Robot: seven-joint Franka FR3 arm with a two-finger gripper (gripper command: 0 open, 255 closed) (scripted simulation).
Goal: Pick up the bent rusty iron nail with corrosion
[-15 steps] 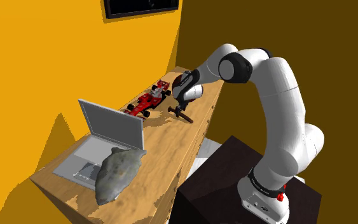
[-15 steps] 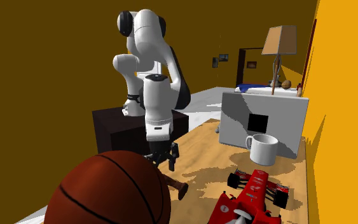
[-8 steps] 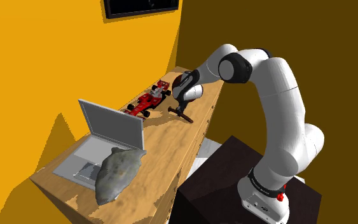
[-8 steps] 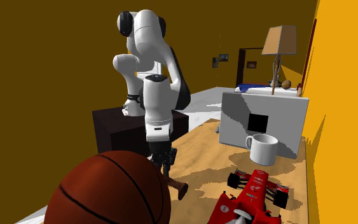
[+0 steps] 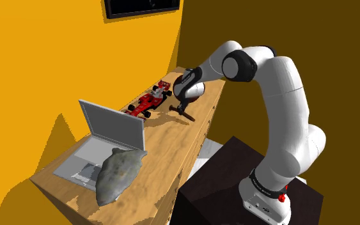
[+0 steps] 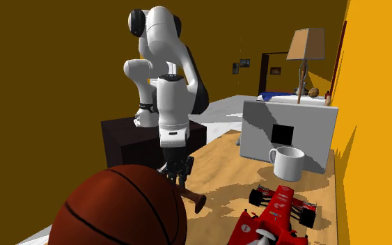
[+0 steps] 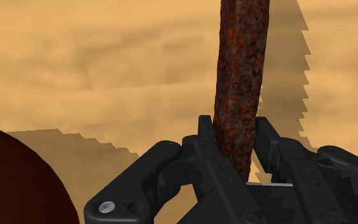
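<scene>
The rusty brown nail [image 7: 241,76] runs straight out from between my black fingers [image 7: 206,145], which clasp its shank on both sides. My gripper [image 7: 238,149] is shut on it. In the shoulder view the gripper [image 5: 184,109] points down near the far end of the wooden tabletop [image 5: 165,153], with the nail [image 5: 174,109] sticking out down and to the right. The second exterior view has the gripper [image 6: 179,181] beside the basketball, and the nail [image 6: 196,202] hangs just above the wood, casting a shadow.
A brown basketball [image 6: 124,209] sits close beside the hand. A red toy race car [image 5: 149,100] lies by the yellow wall. An open grey laptop [image 5: 108,137], a white mug [image 6: 288,163] and a grey stone-like lump [image 5: 117,176] occupy the tabletop's other end. The dark stand [image 5: 236,185] adjoins the table.
The fingers, spread around the nail a second ago, have closed on it. Since then the hand has risen a little, taking the nail off the wood.
</scene>
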